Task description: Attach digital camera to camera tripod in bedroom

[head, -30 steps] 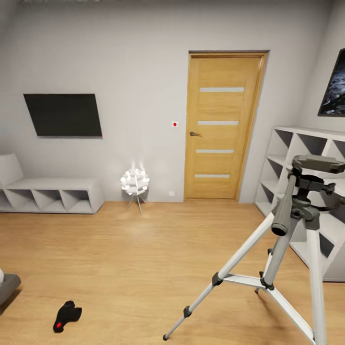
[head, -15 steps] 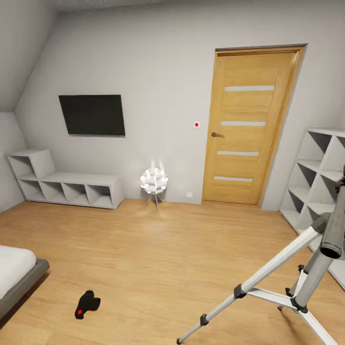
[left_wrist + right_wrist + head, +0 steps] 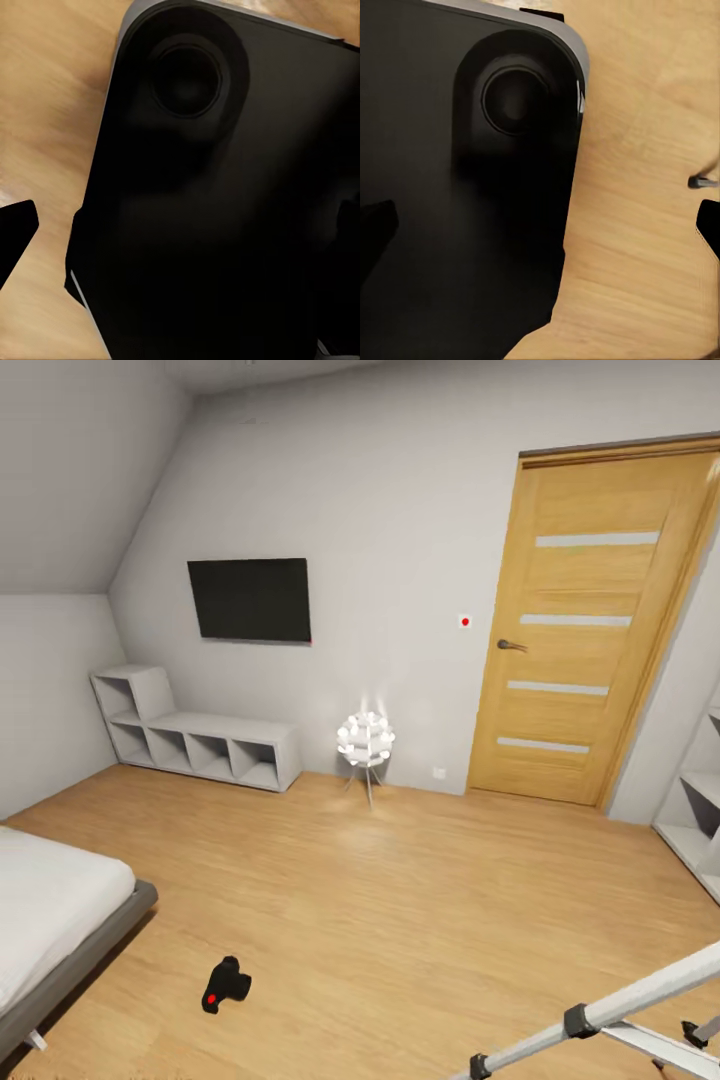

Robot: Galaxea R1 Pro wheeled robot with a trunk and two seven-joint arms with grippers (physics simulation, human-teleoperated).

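The digital camera (image 3: 227, 985), a small black body with a red dot, lies on the wood floor near the foot of the bed. Two silver-grey legs of the camera tripod (image 3: 610, 1010) with black joints cross the lower right corner of the head view; its head is out of frame. In the left wrist view my left gripper (image 3: 180, 225) hangs open over my own black base, with nothing between its fingers. My right gripper (image 3: 540, 225) is open in the same way, one dark fingertip (image 3: 709, 225) over bare floor. Both are far from the camera, but a foot of the tripod shows close by the right one's right fingertip.
A grey bed (image 3: 60, 920) with a white mattress fills the lower left. A low grey cube shelf (image 3: 200, 745), a wall TV (image 3: 250, 600) and a white spiky ball lamp (image 3: 366, 745) line the far wall. A wooden door (image 3: 590, 630) and a white shelf unit (image 3: 695, 815) stand at right.
The head view has swung left, so everything slid right: the tripod's head left the picture, only its legs remain, and the bed has come in. The things themselves have not moved.
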